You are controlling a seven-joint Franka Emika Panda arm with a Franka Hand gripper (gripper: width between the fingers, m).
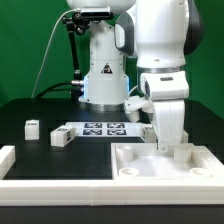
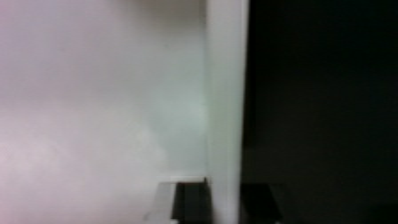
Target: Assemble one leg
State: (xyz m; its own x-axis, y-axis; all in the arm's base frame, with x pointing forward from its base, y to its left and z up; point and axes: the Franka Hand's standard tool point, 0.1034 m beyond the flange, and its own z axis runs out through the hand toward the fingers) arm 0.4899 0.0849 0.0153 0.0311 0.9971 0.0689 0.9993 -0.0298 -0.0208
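Two small white legs with black tags lie on the black table at the exterior view's left, one leg farther left and one leg beside the marker board. A third small white block lies just left of the hand. The large white tray-like part lies at the front right. My gripper reaches down onto its far rim. In the blurred wrist view the two dark fingers stand on either side of the tray's raised rim, and my gripper is shut on it.
The marker board lies at mid-table in front of the robot's base. A white U-shaped fence runs along the front, left and right of the work area. Cables hang at the back left.
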